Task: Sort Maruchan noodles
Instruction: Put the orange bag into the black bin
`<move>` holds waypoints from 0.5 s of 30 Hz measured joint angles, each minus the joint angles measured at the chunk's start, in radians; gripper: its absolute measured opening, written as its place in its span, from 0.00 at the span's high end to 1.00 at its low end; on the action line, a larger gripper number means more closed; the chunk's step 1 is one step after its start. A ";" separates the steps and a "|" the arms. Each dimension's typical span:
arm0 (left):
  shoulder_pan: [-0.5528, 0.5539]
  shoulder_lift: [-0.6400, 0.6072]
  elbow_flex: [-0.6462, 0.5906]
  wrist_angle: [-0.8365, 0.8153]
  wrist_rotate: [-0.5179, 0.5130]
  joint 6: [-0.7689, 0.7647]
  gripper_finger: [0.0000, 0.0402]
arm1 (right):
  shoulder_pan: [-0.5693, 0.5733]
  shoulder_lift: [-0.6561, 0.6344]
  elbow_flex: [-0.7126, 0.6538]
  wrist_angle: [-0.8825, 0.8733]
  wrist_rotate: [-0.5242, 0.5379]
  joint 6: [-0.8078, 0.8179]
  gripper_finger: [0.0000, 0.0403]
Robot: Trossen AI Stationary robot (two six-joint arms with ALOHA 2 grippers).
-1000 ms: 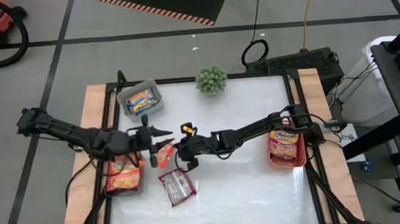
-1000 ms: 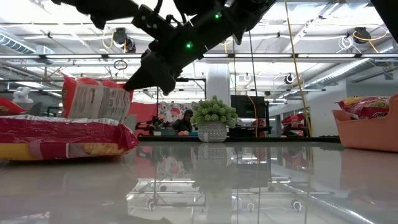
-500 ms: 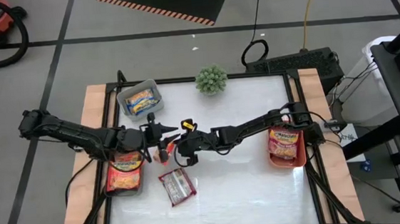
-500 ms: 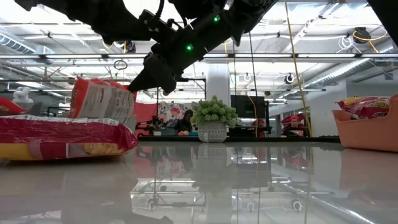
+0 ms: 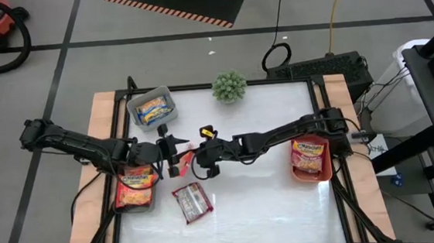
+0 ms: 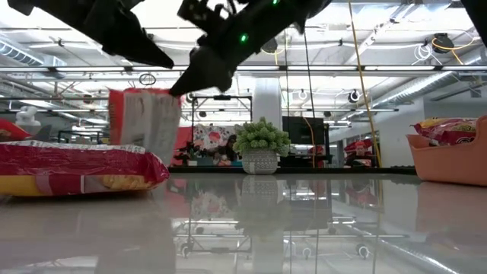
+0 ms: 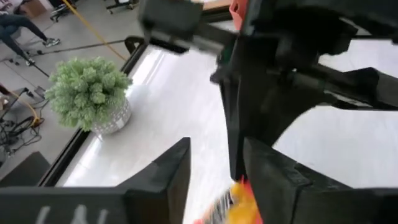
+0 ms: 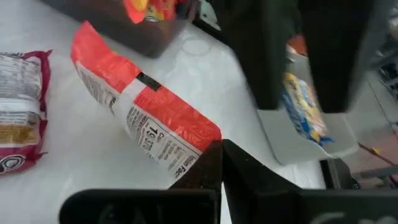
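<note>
Hanging between the two arms near the middle of the surface, the red-and-white noodle packet point(image 8: 146, 121) is held up off the white top point(image 5: 270, 203), tilted, with its printed back showing in the right wrist view. It looks light and thin, a crinkly shiny film around a brittle block, so I judge it will bend and slip if squeezed on its flat face. The crimped end seam or a narrow edge is the better hold, with gentle pressure so the block inside does not crack.

The right gripper point(image 8: 221, 163) has its fingers drawn nearly together on one corner of that packet. The left gripper point(image 7: 214, 171) sits just beside it from the other side, its fingers parted with a clear gap, and a red-and-yellow scrap of wrapper shows low between them. Whether those fingers actually press the packet I cannot tell.

Another red packet point(image 5: 191, 202) lies flat on the surface nearer the front, well apart from the held one. A grey bin point(image 5: 130, 106) at the back left holds a yellow-and-blue packet point(image 5: 152, 108), a bin at the left edge holds red ones point(image 5: 134, 188), and an orange bin point(image 5: 328, 173) on the right holds more point(image 5: 308, 155).

The arms cover most of the held packet from above, and in the low view only its upright side shows. How many packets are stacked in each bin cannot be counted. A potted plant point(image 5: 230, 86) stands at the back edge.
</note>
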 joint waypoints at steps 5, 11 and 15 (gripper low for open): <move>-0.010 -0.014 0.000 0.010 -0.002 -0.011 0.50 | 0.028 -0.067 0.000 -0.046 0.068 0.037 1.00; -0.024 -0.013 0.000 0.013 -0.001 -0.013 0.42 | 0.072 -0.132 0.000 -0.083 0.150 0.048 1.00; -0.025 -0.012 0.000 0.033 -0.001 -0.013 0.42 | 0.107 -0.164 0.000 -0.085 0.212 0.018 1.00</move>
